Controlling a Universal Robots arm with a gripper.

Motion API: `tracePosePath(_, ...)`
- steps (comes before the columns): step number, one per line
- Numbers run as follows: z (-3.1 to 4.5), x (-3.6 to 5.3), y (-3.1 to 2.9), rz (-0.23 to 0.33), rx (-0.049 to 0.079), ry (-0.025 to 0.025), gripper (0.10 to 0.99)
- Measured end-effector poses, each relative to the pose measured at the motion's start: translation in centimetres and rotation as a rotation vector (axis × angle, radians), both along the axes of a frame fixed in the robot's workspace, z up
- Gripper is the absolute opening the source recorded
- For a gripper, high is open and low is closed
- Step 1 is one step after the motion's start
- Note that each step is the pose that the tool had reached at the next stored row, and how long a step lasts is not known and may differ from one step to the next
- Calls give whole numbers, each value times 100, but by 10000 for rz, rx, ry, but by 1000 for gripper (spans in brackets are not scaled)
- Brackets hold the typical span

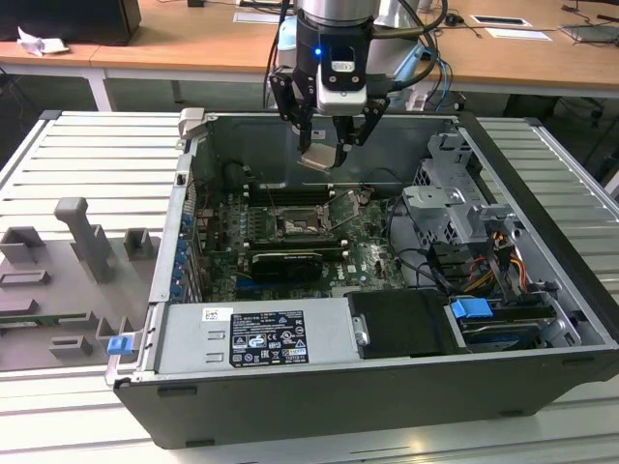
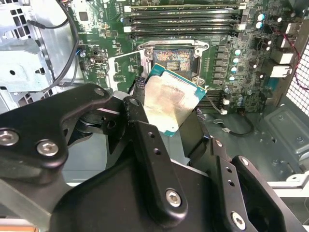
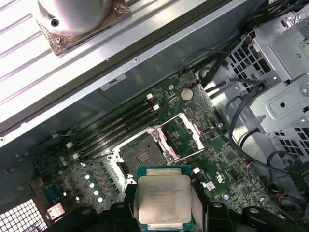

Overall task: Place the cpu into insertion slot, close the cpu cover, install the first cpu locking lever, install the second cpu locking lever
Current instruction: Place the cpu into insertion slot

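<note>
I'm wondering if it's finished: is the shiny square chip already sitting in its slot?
No, the gripper holds the cpu in its jaws, up above the empty insertion slot.

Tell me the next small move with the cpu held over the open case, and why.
Probably ease the end effector down toward the insertion slot, trimming sideways as it goes. It grips the cpu well above the board, the cpu cover stands flipped open, and the slot looks bare.

cpu [image 3: 164, 200] near insertion slot [image 3: 143, 155]
</note>
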State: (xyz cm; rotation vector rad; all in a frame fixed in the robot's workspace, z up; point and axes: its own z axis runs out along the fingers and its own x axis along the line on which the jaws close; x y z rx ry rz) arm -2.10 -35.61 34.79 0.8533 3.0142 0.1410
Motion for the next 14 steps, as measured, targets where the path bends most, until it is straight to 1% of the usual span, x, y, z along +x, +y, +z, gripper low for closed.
tracePosePath(14, -1, 0, 0, -380, 0, 0, 529)
